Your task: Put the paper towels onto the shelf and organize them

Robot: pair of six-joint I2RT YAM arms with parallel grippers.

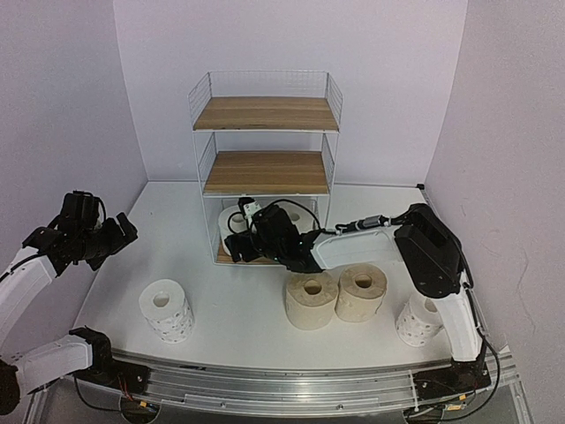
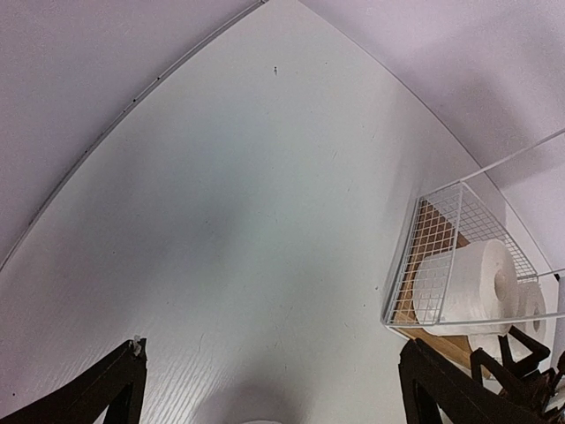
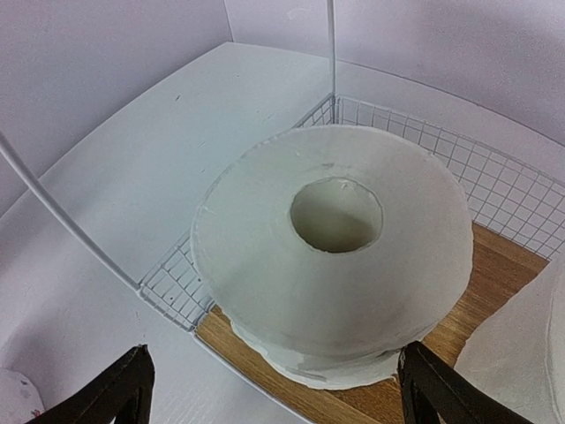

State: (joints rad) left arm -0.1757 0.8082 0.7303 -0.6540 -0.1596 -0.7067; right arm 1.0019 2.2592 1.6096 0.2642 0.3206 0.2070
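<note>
The shelf [image 1: 265, 172] stands at the back middle. Two plain white paper towels stand on its bottom board: one at the left [image 1: 231, 219], one at the right [image 1: 305, 215]. My right gripper [image 1: 240, 247] is at the bottom tier's front left, open. In the right wrist view the left white roll [image 3: 331, 256] stands upright on the board just ahead of my spread right gripper [image 3: 274, 397], not gripped. The second roll [image 3: 530, 344] shows at the right edge. Two beige rolls [image 1: 311, 300] [image 1: 362, 291] and two dotted rolls [image 1: 166, 309] [image 1: 419, 320] stand on the table. My left gripper [image 1: 124, 231] hovers open and empty at the left [image 2: 278, 397].
The shelf's middle board [image 1: 265, 170] and top board [image 1: 265, 113] hold nothing. Its wire mesh side [image 3: 177, 287] and thin corner post [image 3: 62, 216] stand beside the left white roll. White walls close in the table on three sides. In the left wrist view the shelf corner [image 2: 424, 265] is at the right.
</note>
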